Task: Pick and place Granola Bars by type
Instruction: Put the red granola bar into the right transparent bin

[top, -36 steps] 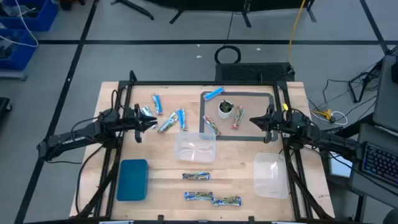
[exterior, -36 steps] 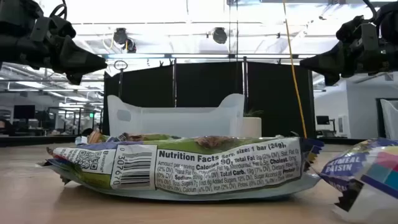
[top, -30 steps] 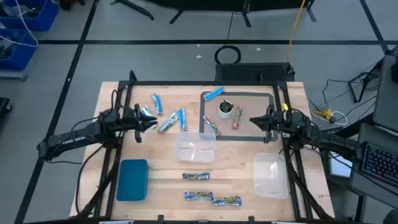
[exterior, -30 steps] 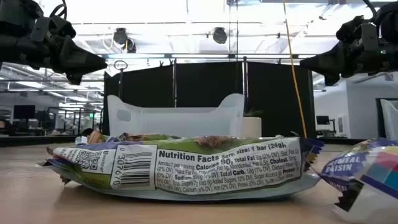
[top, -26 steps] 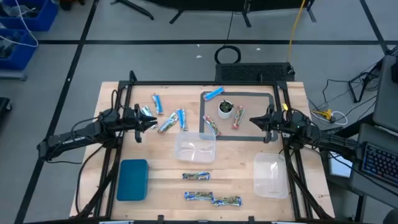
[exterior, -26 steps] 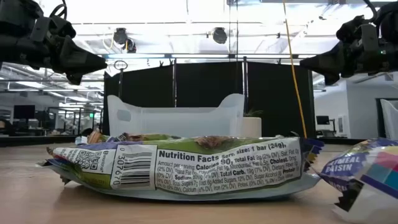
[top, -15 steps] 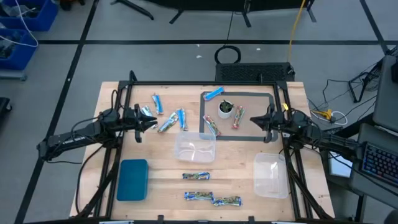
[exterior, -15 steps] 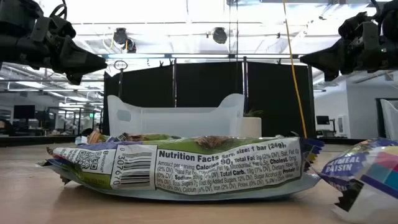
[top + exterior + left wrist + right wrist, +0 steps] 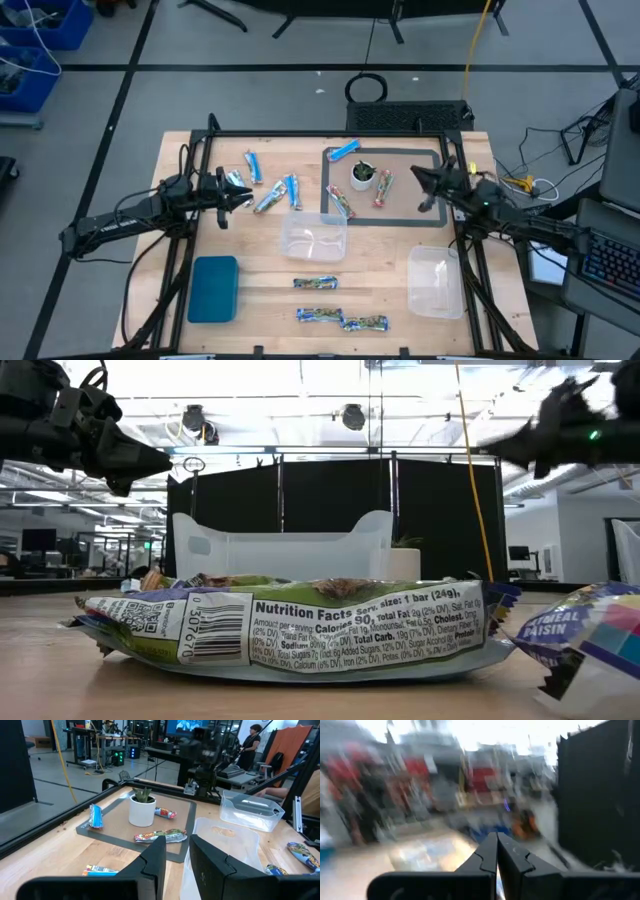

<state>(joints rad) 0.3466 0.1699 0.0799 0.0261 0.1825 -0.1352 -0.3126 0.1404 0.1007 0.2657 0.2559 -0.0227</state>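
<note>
Suddenly in motion at the right pincer [image 9: 418, 175]: drawn back and swung toward the far side of the bench [image 9: 470, 150] within the last half second, after hanging motionless just beside the red-wrapped granola bar [image 9: 383, 188]. Seen smeared high in the low view and blurred through its own wrist camera, with fingers pressed together and nothing between them. Judged a repositioning rather than a reach, with no bar picked up on the way.

Left unchanged meanwhile: left pincer [image 9: 247, 199], hovering over the left half of the bench, fingers a little apart and empty in its wrist view. Also untouched, every wrapper on the wood.

Now lying near the right pincer but clear of it, on the side toward the bench's middle: the red-wrapped granola bar, inside the grey-edged mat [image 9: 436, 222], next to the small white plant pot [image 9: 362, 174]. Farther off on the same mat, a second reddish bar [image 9: 342, 203] and a blue bar [image 9: 343, 151]. Close by the left pincer, touching nothing: a silvery-green bar [image 9: 267, 201], with another blue bar [image 9: 293, 190] just beyond. At the near edge, well apart from both arms, three patterned bars [image 9: 315, 284].

Apparently still to be begun, the sorting itself: nothing visible in either clear tub [image 9: 313, 237].
</note>
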